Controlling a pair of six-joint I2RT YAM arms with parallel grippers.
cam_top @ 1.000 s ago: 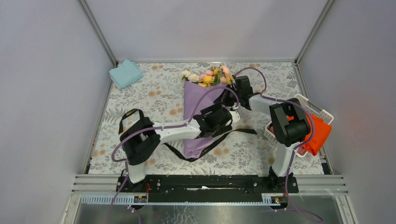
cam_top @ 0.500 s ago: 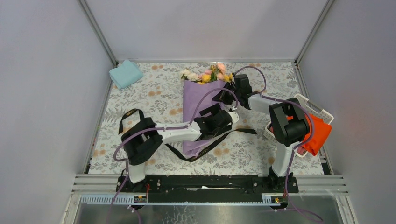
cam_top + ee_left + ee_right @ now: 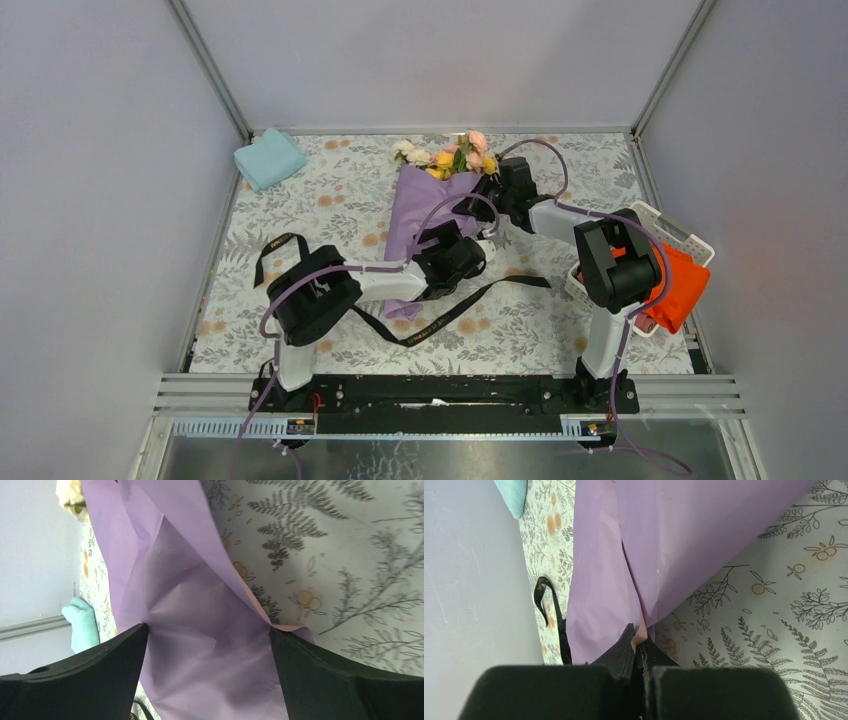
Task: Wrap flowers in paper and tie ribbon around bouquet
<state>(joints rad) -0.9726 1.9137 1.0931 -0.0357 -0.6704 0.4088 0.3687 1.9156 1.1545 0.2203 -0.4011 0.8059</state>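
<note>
Bouquet (image 3: 425, 215): is lying well to the right of the light blue cloth (image 3: 268, 158), with its wide end about level with the cloth and its narrow end pointing toward the near side.
Paper (image 3: 165, 560): lilac sheet is wrapping the stems as a creased cone and is showing a pale pink underside along one edge.
Basket (image 3: 690, 240): white, is sitting far to the right of the blue cloth, beyond the bouquet, and is holding an orange cloth (image 3: 685, 285).
Ribbon (image 3: 525, 282): black, is trailing loose nearer than the blue cloth; one loop is lying almost straight below the cloth, and the rest is curving past the cone's narrow end and out to the right.
Left gripper (image 3: 206, 635): is standing wide, straddling the cone's narrow part, with paper filling the gap between its fingers.
Right gripper (image 3: 641, 652): is pinching a fold of paper at the cone's right edge, fingers pressed together.
Flowers (image 3: 450, 157): yellow, pink and white blooms are poking out of the wide end, to the right of the blue cloth.
</note>
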